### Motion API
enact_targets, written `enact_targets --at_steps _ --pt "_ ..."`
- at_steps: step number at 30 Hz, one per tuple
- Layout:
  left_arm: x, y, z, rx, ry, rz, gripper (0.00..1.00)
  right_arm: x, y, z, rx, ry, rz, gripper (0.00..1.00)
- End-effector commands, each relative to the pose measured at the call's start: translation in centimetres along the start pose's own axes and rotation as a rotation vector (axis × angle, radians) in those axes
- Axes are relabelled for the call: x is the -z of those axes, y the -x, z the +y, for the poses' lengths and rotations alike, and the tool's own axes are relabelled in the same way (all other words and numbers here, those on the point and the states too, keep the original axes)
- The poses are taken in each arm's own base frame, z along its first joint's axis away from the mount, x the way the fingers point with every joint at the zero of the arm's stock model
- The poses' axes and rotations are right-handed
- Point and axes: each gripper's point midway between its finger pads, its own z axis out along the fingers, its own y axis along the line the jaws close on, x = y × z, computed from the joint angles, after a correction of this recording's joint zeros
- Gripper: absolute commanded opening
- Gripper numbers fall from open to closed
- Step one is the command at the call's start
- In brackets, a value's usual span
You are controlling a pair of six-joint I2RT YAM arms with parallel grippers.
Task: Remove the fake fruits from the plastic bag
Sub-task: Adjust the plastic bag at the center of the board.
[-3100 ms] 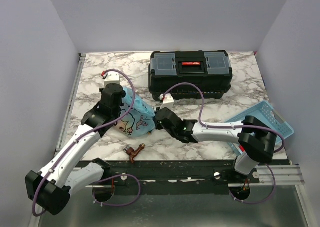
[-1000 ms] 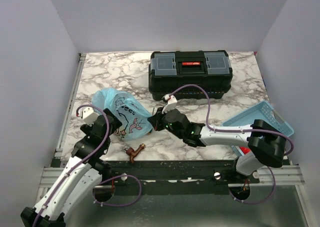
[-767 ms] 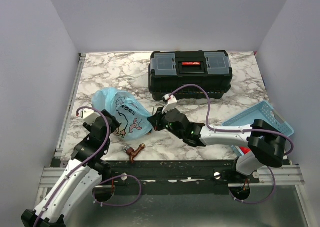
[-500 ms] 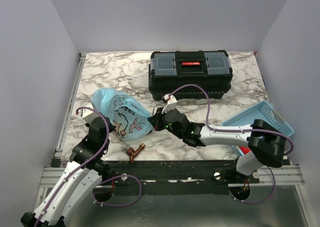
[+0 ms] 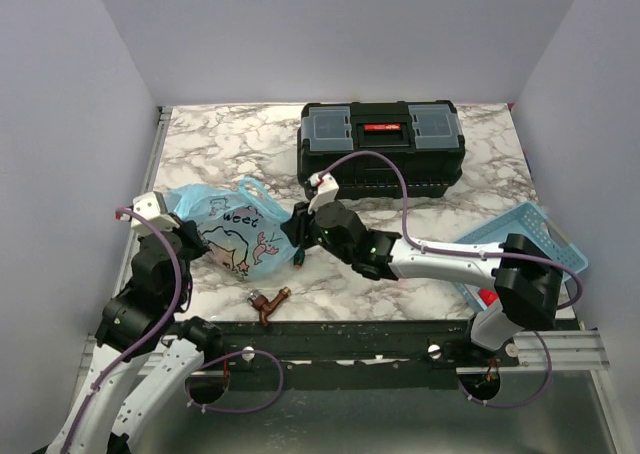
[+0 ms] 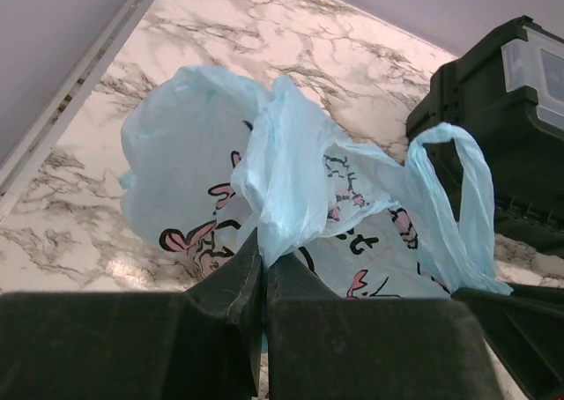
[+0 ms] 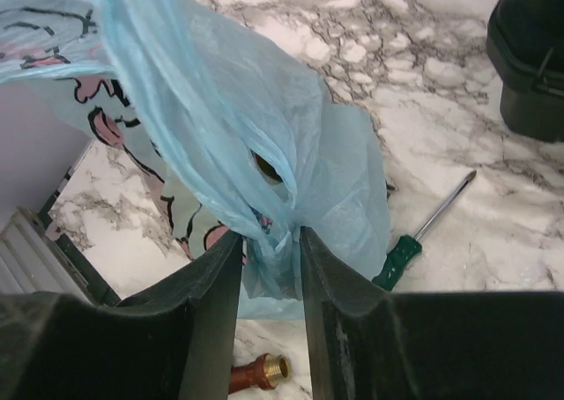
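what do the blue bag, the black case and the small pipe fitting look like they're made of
bag: thin plastic film, slightly glossy; it crumples into fine creases and light passes through it.
black case: rigid moulded plastic, mostly matte, with see-through lid panels.
fitting: probably brass or copper, going by its shiny reddish-gold colour; too small to be sure.

Thin light-blue plastic bag (image 5: 232,242), printed with pink cartoon animals and dark lettering, lies bulging and crumpled on the near-left table (image 5: 200,139), one loop handle (image 6: 445,136) standing free; contents not discernible.
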Motion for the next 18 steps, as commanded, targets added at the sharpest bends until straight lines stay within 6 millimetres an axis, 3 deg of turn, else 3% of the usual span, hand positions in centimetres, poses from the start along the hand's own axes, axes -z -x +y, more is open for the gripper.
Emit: enact_targets --at_steps 1,6,10,14,18 --pt "1.5 0.9 -0.3 -0.073 -0.054 0.029 0.00 -0.2 1.5 0.6 0.060 -0.020 0.009 0.39" --pt "2.3 1.5 -1.2 -0.091 -0.113 0.043 0.00 -0.1 3.2 2.0 0.112 0.023 0.004 0.64" --pt "2.7 1.4 -1.8 -0.112 -0.167 0.044 0.00 -0.6 5.4 3.0 0.142 0.029 -0.032 0.94" --pt "3.0 1.4 -2.3 -0.122 -0.206 0.048 0.00 -2.0 7.4 4.5 0.163 0.021 -0.039 1.00" --pt "3.3 1.6 -2.5 -0.121 -0.221 0.048 0.00 -3.8 7.0 4.5 0.208 -0.024 0.011 1.00"
